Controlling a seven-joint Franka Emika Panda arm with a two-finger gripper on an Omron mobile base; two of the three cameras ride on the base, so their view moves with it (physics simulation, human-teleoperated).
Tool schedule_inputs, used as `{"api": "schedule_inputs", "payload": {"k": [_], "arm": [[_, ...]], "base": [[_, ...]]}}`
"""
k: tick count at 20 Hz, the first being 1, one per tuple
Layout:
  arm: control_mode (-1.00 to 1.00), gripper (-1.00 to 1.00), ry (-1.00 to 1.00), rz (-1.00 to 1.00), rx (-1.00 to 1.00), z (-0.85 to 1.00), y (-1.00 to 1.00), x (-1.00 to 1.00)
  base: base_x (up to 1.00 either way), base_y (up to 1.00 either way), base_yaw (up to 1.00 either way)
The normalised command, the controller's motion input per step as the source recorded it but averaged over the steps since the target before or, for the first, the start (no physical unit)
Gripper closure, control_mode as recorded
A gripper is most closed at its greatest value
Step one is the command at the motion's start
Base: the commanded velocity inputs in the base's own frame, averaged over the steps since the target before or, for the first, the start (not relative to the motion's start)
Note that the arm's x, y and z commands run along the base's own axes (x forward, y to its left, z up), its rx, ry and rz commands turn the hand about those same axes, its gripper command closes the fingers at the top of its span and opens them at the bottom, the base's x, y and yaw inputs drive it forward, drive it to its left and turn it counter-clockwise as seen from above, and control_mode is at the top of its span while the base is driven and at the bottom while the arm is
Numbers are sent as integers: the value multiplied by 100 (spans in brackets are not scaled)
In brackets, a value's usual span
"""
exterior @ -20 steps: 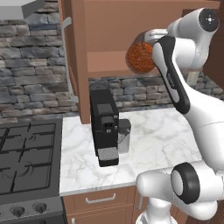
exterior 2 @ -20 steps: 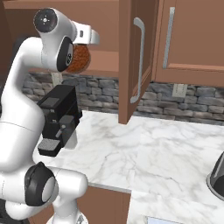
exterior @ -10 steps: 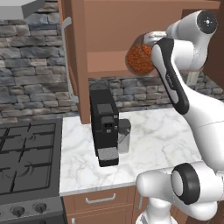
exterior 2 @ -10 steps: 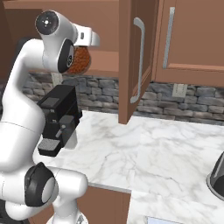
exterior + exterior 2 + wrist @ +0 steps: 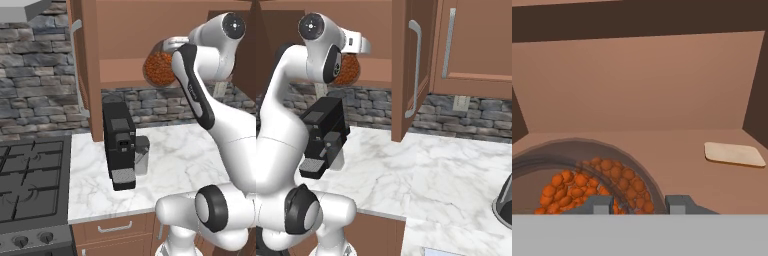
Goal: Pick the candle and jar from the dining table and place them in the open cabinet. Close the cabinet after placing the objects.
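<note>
The two dark fingers are clenched on the round clear glass jar of reddish-brown granules, held at the brown wooden wall cabinet opening; a flat tan pad lies on its shelf; black coffee machine stands on the bench below

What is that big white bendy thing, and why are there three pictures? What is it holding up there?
The white bendy thing is a robot arm in a pretend kitchen drawn by a computer. Two pictures come from cameras riding behind the arm, one on its left side and one on its right, so both show the same place. The third comes from a camera on the robot's hand, looking past its gripper.

The gripper is shut on a round glass jar full of reddish-brown bits, holding it up at the open wooden cabinet. In the hand picture you see into the cabinet, where a flat pale pad lies on the shelf.

Below, on the white marble counter, stands a black coffee machine. A stove is beside it.
</note>
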Motion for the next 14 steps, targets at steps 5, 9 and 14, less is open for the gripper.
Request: {"api": "schedule_inputs", "payload": {"k": [5,9,14], "arm": [[-100,100,0,0,0,0,0,21],[-100,100,-3,0,0,0,0,23],[-100,100,-5,0,0,0,0,34]], "base": [[0,0,0],[0,0,0],[0,0,0]]}}
